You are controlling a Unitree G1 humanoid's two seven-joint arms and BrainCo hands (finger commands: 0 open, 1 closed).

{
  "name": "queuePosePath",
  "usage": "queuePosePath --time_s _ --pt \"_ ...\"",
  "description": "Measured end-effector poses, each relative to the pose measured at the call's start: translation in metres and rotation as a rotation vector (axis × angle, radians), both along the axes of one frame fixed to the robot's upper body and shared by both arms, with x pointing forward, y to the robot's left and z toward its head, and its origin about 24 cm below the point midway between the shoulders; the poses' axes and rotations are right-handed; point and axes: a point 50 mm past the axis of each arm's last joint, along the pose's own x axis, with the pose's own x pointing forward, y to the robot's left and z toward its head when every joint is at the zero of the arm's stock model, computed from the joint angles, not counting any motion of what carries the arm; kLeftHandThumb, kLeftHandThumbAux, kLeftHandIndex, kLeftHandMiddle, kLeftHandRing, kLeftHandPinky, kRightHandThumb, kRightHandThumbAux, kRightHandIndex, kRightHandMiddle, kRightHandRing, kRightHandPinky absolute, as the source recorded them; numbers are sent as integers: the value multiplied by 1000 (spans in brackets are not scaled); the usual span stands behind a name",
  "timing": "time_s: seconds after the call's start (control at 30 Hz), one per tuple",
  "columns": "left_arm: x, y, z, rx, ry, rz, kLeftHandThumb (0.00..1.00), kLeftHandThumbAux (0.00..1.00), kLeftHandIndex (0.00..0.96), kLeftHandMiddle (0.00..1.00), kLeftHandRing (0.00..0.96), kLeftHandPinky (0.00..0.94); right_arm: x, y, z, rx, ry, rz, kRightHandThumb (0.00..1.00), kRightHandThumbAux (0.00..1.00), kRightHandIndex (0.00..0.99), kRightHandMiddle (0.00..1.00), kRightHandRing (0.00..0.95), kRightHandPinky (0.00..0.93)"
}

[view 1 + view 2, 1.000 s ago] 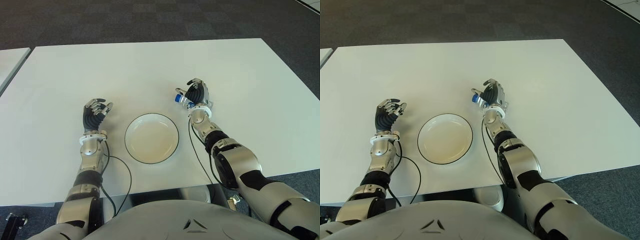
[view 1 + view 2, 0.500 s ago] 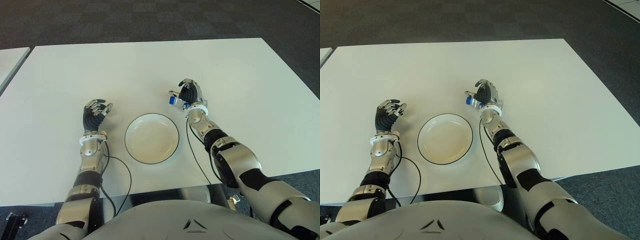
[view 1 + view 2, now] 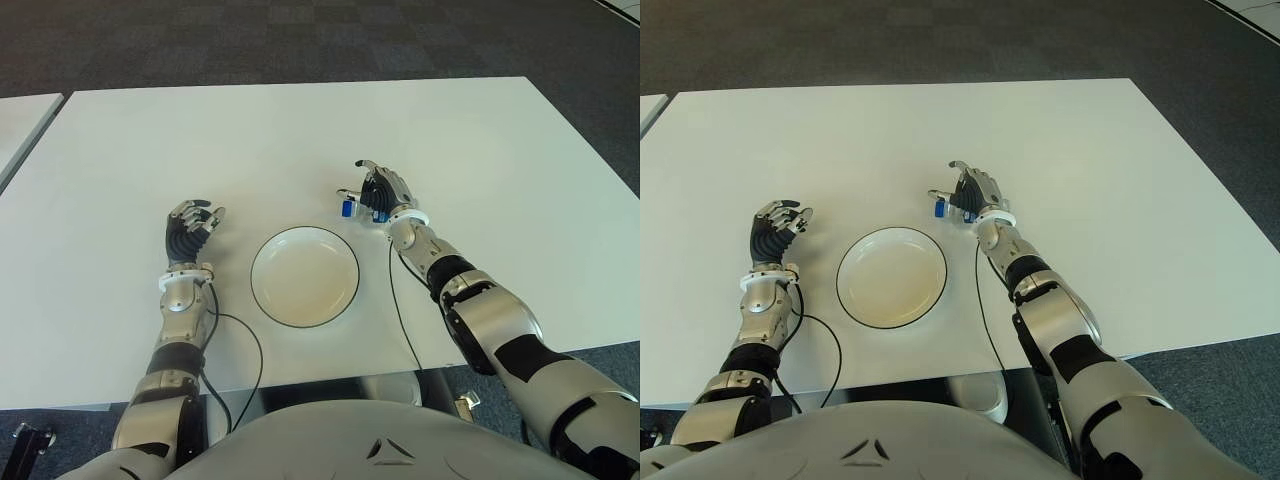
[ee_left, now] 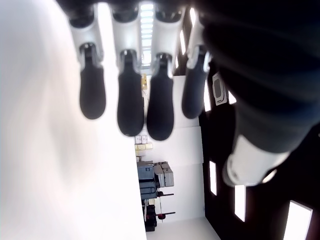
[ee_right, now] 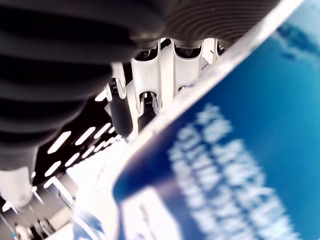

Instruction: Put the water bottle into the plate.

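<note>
A small water bottle (image 3: 348, 208) with a blue cap and blue label lies under my right hand (image 3: 376, 194), whose fingers are opening. The bottle is down on the table, beyond the upper right rim of the white, dark-rimmed plate (image 3: 303, 278). In the right wrist view the bottle's blue label (image 5: 240, 165) fills most of the picture, with the fingers (image 5: 149, 85) behind it. The plate holds nothing. My left hand (image 3: 190, 226) shows to the left of the plate, fingers relaxed around nothing.
The white table (image 3: 500, 150) stretches wide on all sides of the plate. A second white table's corner (image 3: 18, 120) shows at the far left. Dark carpet lies beyond the far edge.
My right hand has carried the bottle a little left and nearer to the plate's rim, and its wrist has turned. The left hand has not moved.
</note>
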Motion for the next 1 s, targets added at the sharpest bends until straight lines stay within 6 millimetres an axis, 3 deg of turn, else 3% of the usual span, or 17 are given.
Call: queuePosePath --time_s 0.43,1.0 --pt "0 -1 0 7 2 -7 707 713 434 637 614 604 3 -7 17 -158 -43 38 510 139 0 0 0 0" --pt "0 0 0 20 6 -5 708 714 434 643 618 603 -10 -17 23 -277 -20 21 557 127 0 0 0 0"
